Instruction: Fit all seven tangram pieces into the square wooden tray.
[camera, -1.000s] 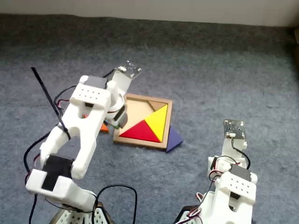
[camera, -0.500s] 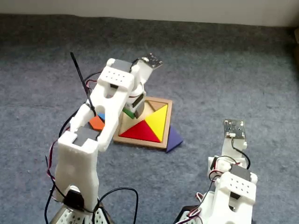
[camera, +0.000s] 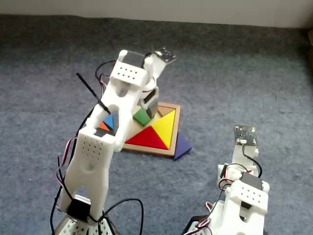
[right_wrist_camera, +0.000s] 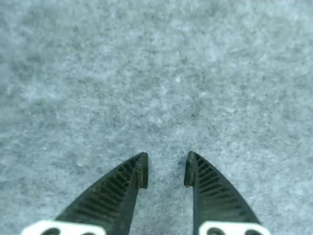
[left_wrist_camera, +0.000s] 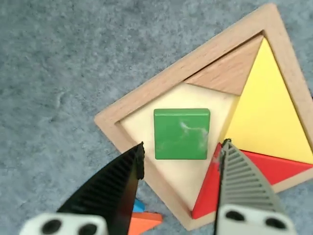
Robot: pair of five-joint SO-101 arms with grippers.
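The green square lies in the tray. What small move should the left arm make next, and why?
Probably lift the left hand straight up, away from the tray. Its fingers are open, and the green square lies on the tray's bare floor with nothing gripping it. An orange piece and a blue piece lie on the carpet beside the tray, not yet placed.

Left arm swings fwd from tray's left side to over it. Green square now lies inside tray, left gripper spread wide just above it.

White arms, black cables, black ribbed right tool.
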